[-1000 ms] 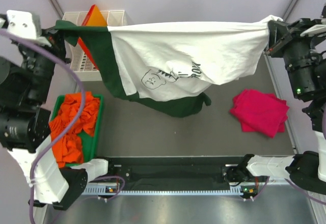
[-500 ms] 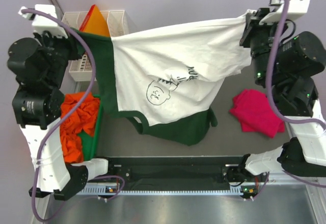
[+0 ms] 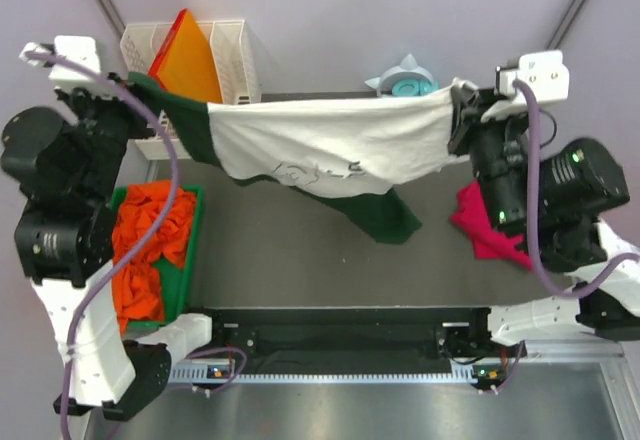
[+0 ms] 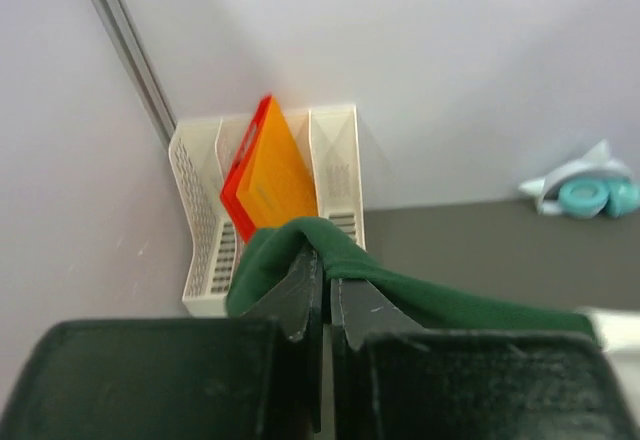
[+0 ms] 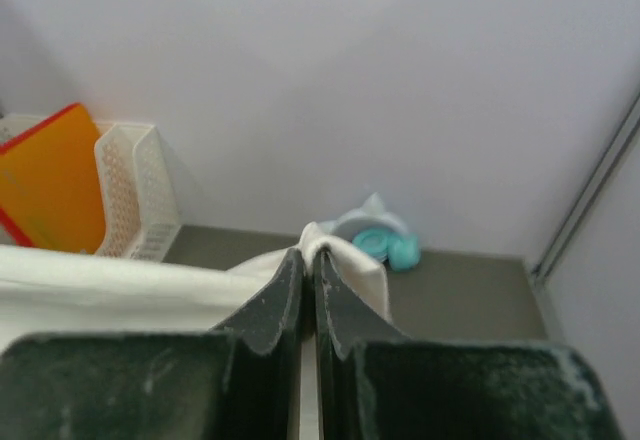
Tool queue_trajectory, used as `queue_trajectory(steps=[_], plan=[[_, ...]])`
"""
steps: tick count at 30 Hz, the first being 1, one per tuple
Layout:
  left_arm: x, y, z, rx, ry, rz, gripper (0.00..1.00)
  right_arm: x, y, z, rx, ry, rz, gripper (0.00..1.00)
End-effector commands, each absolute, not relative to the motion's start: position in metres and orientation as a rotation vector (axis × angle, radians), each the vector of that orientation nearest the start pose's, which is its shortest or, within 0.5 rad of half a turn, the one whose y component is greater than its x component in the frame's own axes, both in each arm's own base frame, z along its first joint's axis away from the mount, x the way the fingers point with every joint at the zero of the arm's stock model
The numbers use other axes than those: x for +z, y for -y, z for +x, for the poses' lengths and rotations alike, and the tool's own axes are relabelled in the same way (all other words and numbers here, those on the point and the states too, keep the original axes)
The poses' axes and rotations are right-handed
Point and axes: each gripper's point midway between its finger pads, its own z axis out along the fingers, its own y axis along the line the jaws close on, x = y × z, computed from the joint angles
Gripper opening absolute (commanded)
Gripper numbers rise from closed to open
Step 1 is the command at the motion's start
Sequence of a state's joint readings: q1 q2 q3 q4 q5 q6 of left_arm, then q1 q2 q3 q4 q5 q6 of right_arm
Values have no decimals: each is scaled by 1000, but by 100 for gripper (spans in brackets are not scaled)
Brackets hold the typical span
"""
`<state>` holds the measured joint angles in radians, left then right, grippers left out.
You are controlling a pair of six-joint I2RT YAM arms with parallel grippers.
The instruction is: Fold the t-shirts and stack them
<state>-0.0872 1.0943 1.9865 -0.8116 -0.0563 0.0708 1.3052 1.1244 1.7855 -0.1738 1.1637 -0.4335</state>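
I am holding a white and green shirt (image 3: 330,145) stretched over the table (image 3: 300,250)
My left gripper (image 4: 325,270) is pinching its green edge, my right gripper (image 5: 309,265) its white corner

1 white-green shirt (image 3: 330,145); 1 pink shirt (image 3: 465,222); 1 bin (image 3: 185,280).

1. The top external view looks steeply down from above the near edge of the table (image 3: 300,250), covering it whole.
2. The left wrist view, tight behind the left gripper (image 4: 322,265), faces the far-left corner.
3. The right wrist view, tight behind the right gripper (image 5: 310,260), faces the far edge; both wrist views share the white rack (image 4: 335,155) and the teal object (image 5: 385,243).
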Motion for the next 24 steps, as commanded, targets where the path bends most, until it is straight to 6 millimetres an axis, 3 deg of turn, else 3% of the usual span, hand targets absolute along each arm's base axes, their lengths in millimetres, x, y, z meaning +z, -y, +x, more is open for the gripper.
queue_trajectory(steps=[1, 2, 3, 4, 5, 6, 7, 8, 10, 11, 12, 13, 15, 16, 17, 18, 19, 20, 21, 22, 23, 24], plan=[[638, 7, 185, -28, -1183, 27, 0, 593, -119, 176, 138, -1395, 15, 0], [645, 6, 175, -29, -1156, 21, 0, 597, -113, 170, 144, -1400, -4, 0], [648, 4, 170, -25, -1146, 14, 0, 595, -137, 166, 99, -1399, -51, 0], [650, 1, 168, -15, -1145, 1, 0, 597, -141, 165, 83, -1394, -54, 0], [650, 1, 169, -8, -1148, 2, 0, 605, -127, 166, 97, -1394, 0, 0], [646, 0, 177, 0, -1167, 4, 0, 609, -139, 165, 72, -1374, -3, 0], [642, -1, 185, 15, -1182, 3, 0, 614, -132, 171, 50, -1367, 36, 0], [634, -2, 198, 32, -1213, 4, 0, 622, -136, 175, 61, -1355, 51, 0], [620, 0, 229, 42, -1274, 14, 0, 632, -107, 194, 21, -1334, 151, 0], [609, 3, 246, 42, -1310, 29, 0, 636, -130, 205, 81, -1305, 98, 0], [606, 4, 264, 44, -1315, 33, 0, 641, -118, 213, 116, -1289, 130, 0], [603, 5, 275, 47, -1321, 35, 0, 642, -94, 230, 50, -1271, 210, 0], [596, 7, 305, 48, -1350, 38, 0, 633, -102, 249, -37, -1285, 190, 0], [600, 8, 314, 48, -1343, 40, 0, 632, -103, 257, -73, -1287, 182, 0], [611, 9, 317, 43, -1317, 38, 0, 634, -90, 267, -118, -1282, 216, 0], [605, 10, 339, 48, -1339, 37, 0, 631, -105, 286, -135, -1284, 171, 0], [610, 9, 347, 53, -1329, 37, 0, 633, -88, 301, -187, -1281, 206, 0], [622, 10, 348, 56, -1297, 36, 0, 643, -87, 309, -146, -1253, 212, 0], [614, 10, 372, 65, -1321, 37, 0, 641, -89, 321, -139, -1246, 210, 0], [617, 9, 380, 78, -1314, 40, 0, 648, -70, 327, -149, -1220, 260, 0], [630, 9, 379, 80, -1281, 35, 0, 646, -73, 336, -117, -1226, 262, 0], [619, 9, 402, 89, -1314, 34, 0, 643, -78, 347, -122, -1235, 260, 0]])
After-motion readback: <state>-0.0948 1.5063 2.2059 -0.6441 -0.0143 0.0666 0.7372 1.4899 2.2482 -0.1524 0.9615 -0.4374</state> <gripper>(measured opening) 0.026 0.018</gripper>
